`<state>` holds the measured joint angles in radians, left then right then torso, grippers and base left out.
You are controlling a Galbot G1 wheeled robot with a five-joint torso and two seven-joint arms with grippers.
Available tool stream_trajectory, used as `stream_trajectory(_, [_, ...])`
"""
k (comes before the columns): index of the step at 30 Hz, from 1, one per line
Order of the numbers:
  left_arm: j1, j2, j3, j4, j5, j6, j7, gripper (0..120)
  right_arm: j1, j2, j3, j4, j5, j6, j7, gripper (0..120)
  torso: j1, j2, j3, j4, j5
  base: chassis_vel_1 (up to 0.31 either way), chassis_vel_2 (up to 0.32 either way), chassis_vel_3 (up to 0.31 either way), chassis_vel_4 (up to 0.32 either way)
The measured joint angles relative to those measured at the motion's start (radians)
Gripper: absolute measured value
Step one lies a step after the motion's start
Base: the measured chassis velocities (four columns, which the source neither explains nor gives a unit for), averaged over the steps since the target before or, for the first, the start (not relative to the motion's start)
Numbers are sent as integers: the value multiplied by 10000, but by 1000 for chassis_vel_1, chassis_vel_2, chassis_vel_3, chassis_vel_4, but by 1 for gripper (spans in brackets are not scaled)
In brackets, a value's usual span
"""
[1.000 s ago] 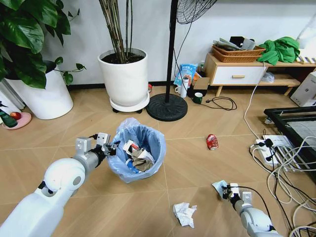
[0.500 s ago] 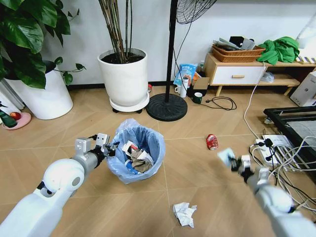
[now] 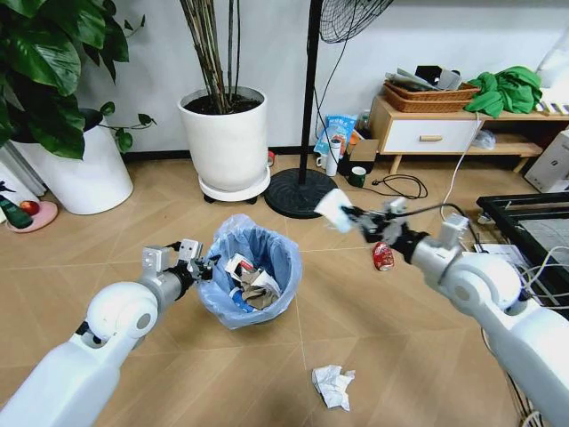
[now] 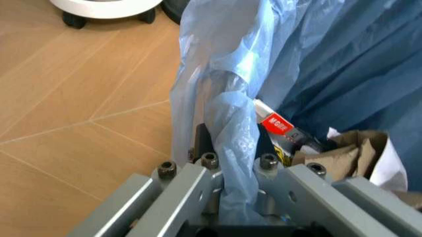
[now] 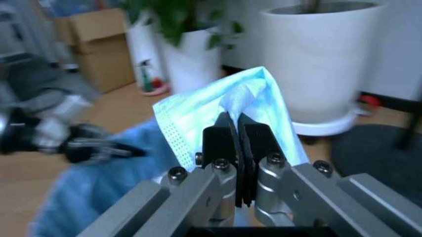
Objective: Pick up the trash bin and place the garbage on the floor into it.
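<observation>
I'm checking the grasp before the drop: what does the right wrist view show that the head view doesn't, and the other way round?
Right wrist view alone: the right pincer seen close, its fingers pressed together on the pale blue face mask, whose stitched edge is visible.

Head view alone: the crushed red can and crumpled white paper lying on the floor, and trash inside the bin.

Both: the mask held in the right pincer, the left pincer at the rim of the trash bin, its blue bag, and the white plant pot.
</observation>
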<state>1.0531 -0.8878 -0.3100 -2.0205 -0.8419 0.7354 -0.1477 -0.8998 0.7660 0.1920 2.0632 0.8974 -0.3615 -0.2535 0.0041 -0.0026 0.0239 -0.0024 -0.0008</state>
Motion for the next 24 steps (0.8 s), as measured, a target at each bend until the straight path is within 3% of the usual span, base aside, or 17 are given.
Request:
stream_trajectory(8, [-82, -34, 58, 98, 56, 0, 80, 0, 2276, 550, -2695, -185, 86, 33, -12, 0, 0, 0, 1, 4, -3, 0, 0, 0, 0])
stream_trajectory(16, [-133, -28, 61, 160, 59, -1, 80, 0, 2786, 462, -3787, -249, 49, -15, -64, 0, 1, 0, 1, 1, -1, 0, 0, 0, 0])
stream_trajectory(24, [-166, -44, 63, 185, 59, 0, 82, 0, 2713, 421, -4032, -149, -85, -71, 210, 27, 0, 0, 0, 1, -1, 0, 0, 0, 0])
